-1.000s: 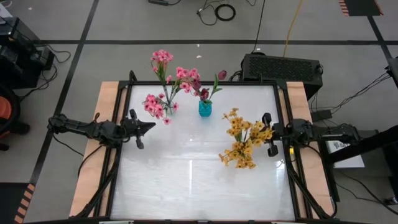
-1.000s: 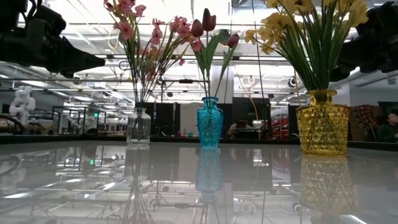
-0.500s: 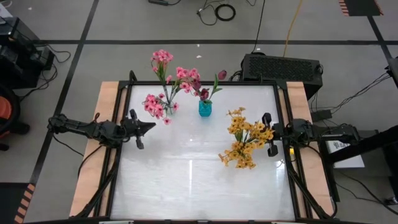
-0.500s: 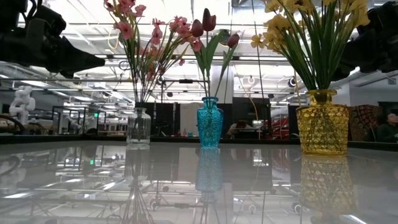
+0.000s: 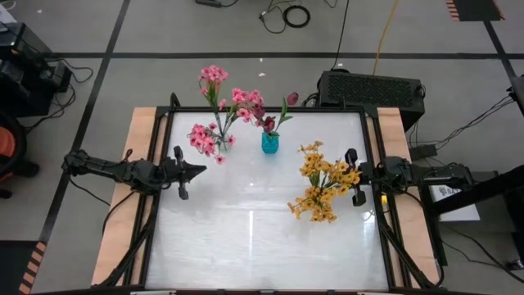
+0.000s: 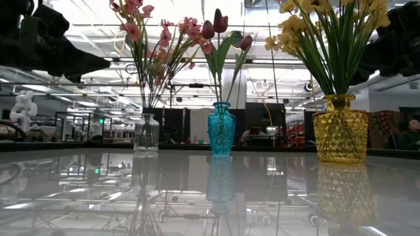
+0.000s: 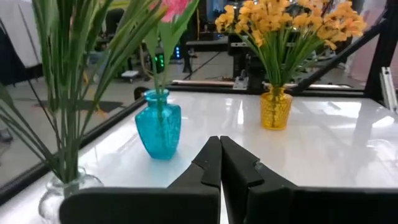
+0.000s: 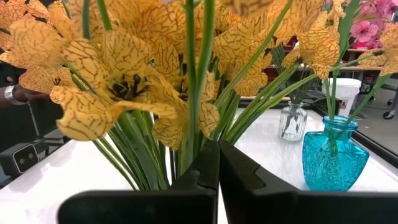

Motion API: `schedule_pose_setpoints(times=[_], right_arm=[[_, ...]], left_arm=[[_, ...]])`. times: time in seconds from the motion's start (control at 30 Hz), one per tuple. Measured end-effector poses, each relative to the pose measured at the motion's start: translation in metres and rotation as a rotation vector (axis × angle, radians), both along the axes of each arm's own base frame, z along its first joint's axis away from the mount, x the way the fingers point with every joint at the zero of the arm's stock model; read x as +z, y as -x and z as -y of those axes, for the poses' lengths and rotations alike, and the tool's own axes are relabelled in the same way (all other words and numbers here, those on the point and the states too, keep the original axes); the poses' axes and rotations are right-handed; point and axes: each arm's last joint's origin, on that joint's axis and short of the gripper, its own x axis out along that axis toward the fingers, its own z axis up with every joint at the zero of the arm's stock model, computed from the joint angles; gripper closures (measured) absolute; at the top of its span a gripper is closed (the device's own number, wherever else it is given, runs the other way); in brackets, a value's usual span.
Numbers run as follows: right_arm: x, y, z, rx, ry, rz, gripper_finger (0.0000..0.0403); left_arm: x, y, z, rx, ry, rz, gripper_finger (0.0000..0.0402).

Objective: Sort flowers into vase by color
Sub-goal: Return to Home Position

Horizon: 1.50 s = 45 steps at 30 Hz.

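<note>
A: Worktop [image 5: 262, 238]?
B: White, glossy, 3 vases on it. Right side: yellow flowers [image 5: 321, 184] in yellow vase [image 6: 340, 128]. Back left: pink flowers [image 5: 214, 111] in clear vase [image 6: 146, 134]. Just beside it, mid-back: magenta blooms [image 6: 218, 23] in blue vase [image 5: 269, 143].
A: Claws?
B: At the L edge, left claw [image 7: 219, 142], fingers pressed together, empty. At the R edge, right claw [image 8: 218, 146], close to the yellow bunch, also closed tight w/ nothing in it.
</note>
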Motion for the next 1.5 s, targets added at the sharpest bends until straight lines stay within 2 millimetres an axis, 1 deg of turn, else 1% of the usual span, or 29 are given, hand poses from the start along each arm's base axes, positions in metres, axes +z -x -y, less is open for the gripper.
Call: schedule_pose_setpoints(times=[0.27, 0.63, 1.03, 1.23, 1.5], right_arm=[[0.000, 0.000, 0.000, 0.000, 0.000, 0.000, 0.0403], [0.000, 0.000, 0.000, 0.000, 0.000, 0.000, 0.0403], [0.000, 0.000, 0.000, 0.000, 0.000, 0.000, 0.0403], [0.000, 0.000, 0.000, 0.000, -0.001, 0.000, 0.0403], [0.000, 0.000, 0.000, 0.000, -0.001, 0.000, 0.0403]], left_arm=[[-0.001, -0.001, -0.006, 0.009, -0.036, -0.008, 0.0401], [-0.003, -0.002, -0.016, -0.038, -0.012, -0.028, 0.0401], [-0.004, -0.002, -0.015, -0.067, -0.031, -0.038, 0.0401], [-0.004, -0.002, -0.014, -0.112, -0.032, -0.036, 0.0402], [0.003, 0.002, -0.014, -0.114, -0.006, 0.048, 0.0402]])
